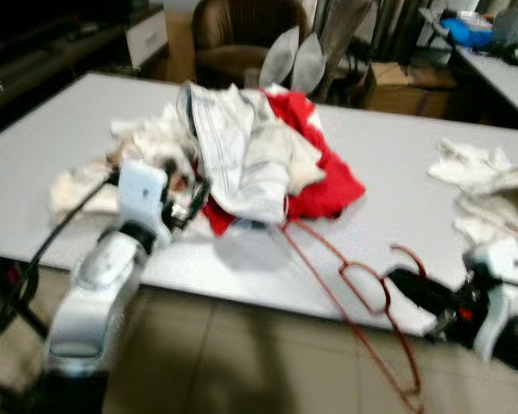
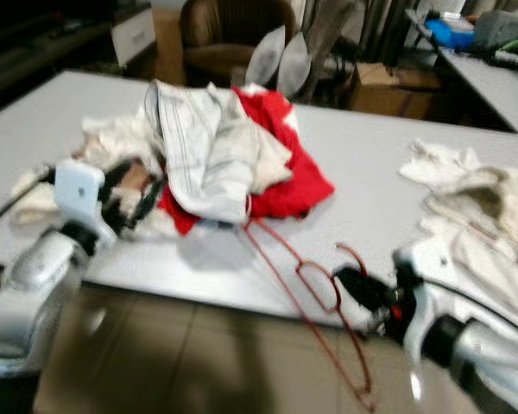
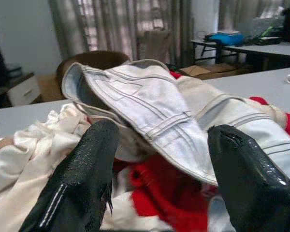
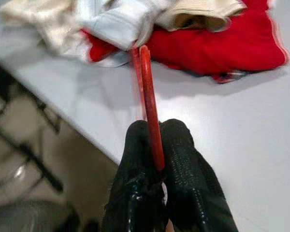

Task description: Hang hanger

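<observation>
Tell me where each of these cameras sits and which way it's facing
Head stereo eyes: look forward and down at the white table, clothes pile and red hanger; both silver arms show.
Left wrist: looks along the open left gripper into the pile.
Right wrist: looks along the right gripper, shut on the hanger, toward the pile.
Shared: clothes pile; red garment.

No readable text, labels, brands or numbers anywhere; views blurred.
</observation>
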`<state>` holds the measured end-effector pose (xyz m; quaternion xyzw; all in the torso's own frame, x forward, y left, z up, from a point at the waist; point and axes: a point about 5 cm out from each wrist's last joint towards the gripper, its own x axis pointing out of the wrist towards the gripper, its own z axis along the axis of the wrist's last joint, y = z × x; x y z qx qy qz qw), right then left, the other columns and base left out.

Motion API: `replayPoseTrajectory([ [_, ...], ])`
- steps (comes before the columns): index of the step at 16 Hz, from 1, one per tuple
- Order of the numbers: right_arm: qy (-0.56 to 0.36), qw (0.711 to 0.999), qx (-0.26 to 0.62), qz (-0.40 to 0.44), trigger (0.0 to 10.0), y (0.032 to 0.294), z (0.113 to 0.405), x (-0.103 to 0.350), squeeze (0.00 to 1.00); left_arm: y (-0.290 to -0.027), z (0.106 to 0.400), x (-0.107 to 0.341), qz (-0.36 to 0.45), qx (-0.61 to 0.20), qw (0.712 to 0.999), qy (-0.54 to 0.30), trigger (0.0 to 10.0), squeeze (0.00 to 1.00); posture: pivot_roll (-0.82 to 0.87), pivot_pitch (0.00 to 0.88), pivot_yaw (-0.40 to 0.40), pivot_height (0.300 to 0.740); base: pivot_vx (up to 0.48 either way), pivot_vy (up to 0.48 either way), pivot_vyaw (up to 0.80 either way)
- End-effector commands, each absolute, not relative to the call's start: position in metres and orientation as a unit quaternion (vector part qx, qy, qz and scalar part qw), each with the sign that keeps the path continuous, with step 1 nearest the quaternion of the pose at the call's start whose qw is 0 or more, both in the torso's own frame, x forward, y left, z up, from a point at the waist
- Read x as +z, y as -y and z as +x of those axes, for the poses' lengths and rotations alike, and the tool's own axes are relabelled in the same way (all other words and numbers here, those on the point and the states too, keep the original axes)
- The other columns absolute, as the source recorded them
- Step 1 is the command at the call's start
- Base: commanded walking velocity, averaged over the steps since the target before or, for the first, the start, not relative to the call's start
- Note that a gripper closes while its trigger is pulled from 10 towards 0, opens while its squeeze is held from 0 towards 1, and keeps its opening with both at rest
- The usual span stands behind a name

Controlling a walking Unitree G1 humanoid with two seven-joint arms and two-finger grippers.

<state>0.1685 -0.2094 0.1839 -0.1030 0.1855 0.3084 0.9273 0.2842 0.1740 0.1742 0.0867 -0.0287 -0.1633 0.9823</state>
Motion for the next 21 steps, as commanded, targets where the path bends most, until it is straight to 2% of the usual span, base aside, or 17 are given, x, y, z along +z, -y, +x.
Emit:
replayPoseTrajectory([
  [1, -0.186, 0.920, 0.323, -0.120, 10.0, 0.217, 0.168, 0.194, 0.00, -0.169, 0.285, 0.176, 0.089, -0.172, 0.981, 0.028, 10.0, 0.00, -0.19, 0.000, 0.002, 0.740, 0.000, -0.394, 0.00],
  [3, -0.180, 0.897, 0.368, -0.166, 10.0, 0.222, 0.174, 0.210, 0.00, -0.167, 0.290, 0.177, 0.092, -0.175, 0.980, 0.026, 10.0, 0.00, -0.19, 0.000, 0.002, 0.740, 0.000, -0.197, 0.00],
  [4, -0.142, 0.912, 0.348, -0.164, 10.0, 0.223, 0.188, 0.219, 0.00, -0.164, 0.292, 0.179, 0.090, -0.183, 0.979, 0.027, 10.0, 0.00, -0.19, 0.000, 0.002, 0.740, 0.000, 0.000, 0.00],
  [5, -0.081, 0.946, 0.298, -0.102, 10.0, 0.221, 0.210, 0.229, 0.00, -0.166, 0.297, 0.182, 0.087, -0.170, 0.981, 0.032, 10.0, 0.00, -0.19, 0.000, -0.007, 0.740, 0.000, 0.000, 0.00],
  [8, -0.017, 0.946, 0.320, -0.040, 10.0, 0.207, 0.222, 0.237, 0.00, -0.165, 0.303, 0.191, 0.073, -0.166, 0.982, 0.055, 10.0, 0.00, -0.18, 0.000, -0.011, 0.740, 0.000, 0.000, 0.00],
  [10, -0.018, 0.914, 0.399, -0.071, 10.0, 0.170, 0.237, 0.230, 0.00, -0.155, 0.313, 0.192, 0.087, -0.180, 0.978, 0.054, 10.0, 0.00, -0.16, 0.000, -0.012, 0.740, 0.000, 0.000, 0.00],
  [12, -0.002, 0.927, 0.374, -0.035, 10.0, 0.154, 0.263, 0.229, 0.00, -0.136, 0.314, 0.207, 0.055, -0.238, 0.964, 0.103, 10.0, 0.00, -0.17, 0.000, -0.022, 0.740, 0.000, 0.000, 0.00],
  [13, 0.017, 0.900, 0.433, -0.038, 10.0, 0.138, 0.260, 0.226, 0.00, -0.129, 0.315, 0.213, 0.017, -0.267, 0.956, 0.120, 10.0, 0.00, -0.15, 0.000, -0.019, 0.740, 0.000, 0.000, 0.00],
  [14, 0.033, 0.889, 0.454, -0.049, 10.0, 0.133, 0.257, 0.227, 0.00, -0.127, 0.316, 0.215, 0.007, -0.276, 0.953, 0.125, 10.0, 0.00, -0.15, 0.000, -0.019, 0.740, 0.000, 0.000, 0.00],
  [15, 0.031, 0.908, 0.418, -0.008, 10.0, 0.136, 0.270, 0.224, 0.00, -0.120, 0.315, 0.214, 0.006, -0.317, 0.941, 0.120, 10.0, 0.00, -0.14, 0.000, -0.035, 0.740, 0.000, 0.000, 0.00],
  [16, 0.037, 0.908, 0.417, -0.025, 10.0, 0.136, 0.271, 0.223, 0.00, -0.119, 0.317, 0.210, 0.008, -0.326, 0.939, 0.109, 10.0, 0.00, -0.14, 0.000, -0.034, 0.740, 0.000, 0.000, 0.00],
  [18, 0.056, 0.908, 0.415, -0.011, 10.0, 0.137, 0.270, 0.227, 0.00, -0.111, 0.335, 0.181, 0.087, -0.300, 0.949, 0.042, 10.0, 0.00, -0.13, 0.000, -0.022, 0.740, 0.000, 0.000, 0.00],
  [19, 0.072, 0.908, 0.411, -0.030, 10.0, 0.136, 0.270, 0.228, 0.00, -0.112, 0.342, 0.169, 0.135, -0.279, 0.951, 0.015, 10.0, 0.00, -0.14, 0.000, -0.016, 0.740, 0.000, 0.000, 0.00],
  [20, 0.102, 0.911, 0.399, 0.027, 10.0, 0.138, 0.268, 0.239, 0.00, -0.125, 0.355, 0.153, 0.205, -0.223, 0.953, -0.016, 10.0, 0.00, -0.16, 0.000, 0.013, 0.740, 0.000, 0.000, 0.00],
  [21, 0.117, 0.908, 0.399, 0.043, 10.0, 0.138, 0.266, 0.245, 0.00, -0.131, 0.359, 0.151, 0.215, -0.197, 0.956, -0.023, 10.0, 0.00, -0.16, 0.000, 0.019, 0.740, 0.000, 0.000, 0.00],
])
